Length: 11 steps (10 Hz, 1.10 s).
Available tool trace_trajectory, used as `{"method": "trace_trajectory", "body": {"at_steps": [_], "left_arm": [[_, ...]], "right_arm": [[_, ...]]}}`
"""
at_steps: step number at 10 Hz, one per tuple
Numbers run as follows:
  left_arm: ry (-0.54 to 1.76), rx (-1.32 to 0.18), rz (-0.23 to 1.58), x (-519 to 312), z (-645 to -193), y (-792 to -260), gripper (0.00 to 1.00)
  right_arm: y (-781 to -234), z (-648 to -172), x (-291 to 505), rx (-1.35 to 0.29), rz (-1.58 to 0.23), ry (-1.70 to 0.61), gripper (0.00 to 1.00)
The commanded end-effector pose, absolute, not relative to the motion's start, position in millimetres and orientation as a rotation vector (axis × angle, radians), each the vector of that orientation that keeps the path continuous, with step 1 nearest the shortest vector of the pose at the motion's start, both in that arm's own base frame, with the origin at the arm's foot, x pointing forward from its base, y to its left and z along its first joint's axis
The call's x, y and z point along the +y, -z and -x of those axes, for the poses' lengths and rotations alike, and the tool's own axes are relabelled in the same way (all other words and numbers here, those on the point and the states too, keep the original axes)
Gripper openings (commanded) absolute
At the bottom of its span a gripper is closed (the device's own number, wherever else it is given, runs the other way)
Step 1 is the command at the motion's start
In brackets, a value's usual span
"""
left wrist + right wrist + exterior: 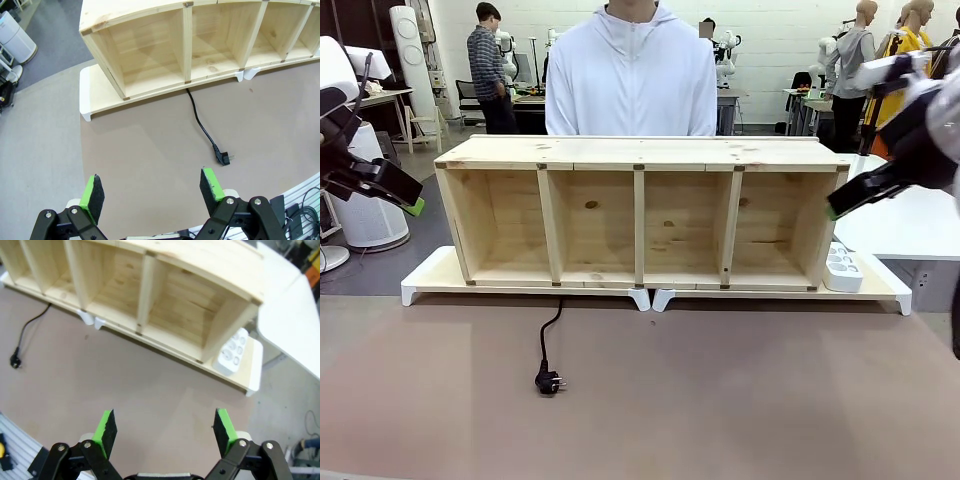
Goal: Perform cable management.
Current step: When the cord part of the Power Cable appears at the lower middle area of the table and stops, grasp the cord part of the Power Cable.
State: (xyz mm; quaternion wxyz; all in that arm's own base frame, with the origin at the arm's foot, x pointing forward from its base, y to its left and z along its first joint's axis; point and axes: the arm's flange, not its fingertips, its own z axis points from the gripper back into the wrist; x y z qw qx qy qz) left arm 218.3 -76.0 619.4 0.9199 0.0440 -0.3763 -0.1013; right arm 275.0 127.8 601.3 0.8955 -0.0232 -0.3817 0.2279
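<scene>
Black cable (543, 345) runs from under the wooden shelf (640, 152) onto the brown tabletop (740, 400), its plug (549, 381) lying free. Left gripper (150, 181) and right gripper (165, 416) both spread wide, empty, above the tabletop

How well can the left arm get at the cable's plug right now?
Probably yes: the plug lies alone on the table in front of the shelf, and the open left tool looks down on it, nothing between.
</scene>
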Motion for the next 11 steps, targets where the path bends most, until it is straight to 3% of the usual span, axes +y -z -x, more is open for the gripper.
{"method": "trace_trajectory", "body": {"at_steps": [1, 6, 11], "left_arm": [[0.210, -0.783, -0.090, -77, -220, -620, 1.00], [0.210, -0.783, -0.090, -77, -220, -620, 1.00], [0.210, -0.783, -0.090, -77, -220, -620, 1.00]], "right_arm": [[-606, -291, 162, -0.747, 0.024, -0.534, 1.00], [-581, -312, 268, -0.664, -0.029, -0.670, 1.00], [-539, -334, 357, -0.655, -0.080, -0.516, 1.00]]}}
